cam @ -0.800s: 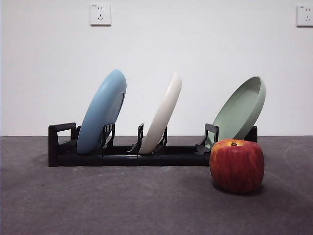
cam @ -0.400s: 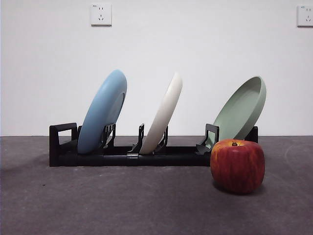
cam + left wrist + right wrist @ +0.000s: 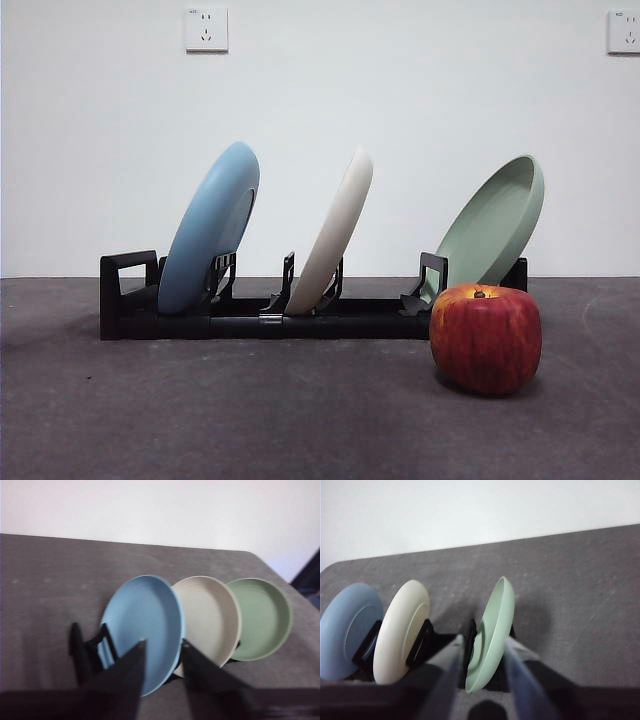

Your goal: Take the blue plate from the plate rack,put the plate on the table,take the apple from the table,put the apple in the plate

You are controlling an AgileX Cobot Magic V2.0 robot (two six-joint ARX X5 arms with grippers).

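Front view: round matte blue plate (image 3: 208, 232) leans in slotted black plate rack (image 3: 250, 318).

3 plates (image 3: 335, 235), 1 rack (image 3: 128, 300), 1 apple (image 3: 485, 338).

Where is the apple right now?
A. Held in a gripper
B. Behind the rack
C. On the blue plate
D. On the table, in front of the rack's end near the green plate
D: the apple sits on the table, before the plate rack near the green plate.
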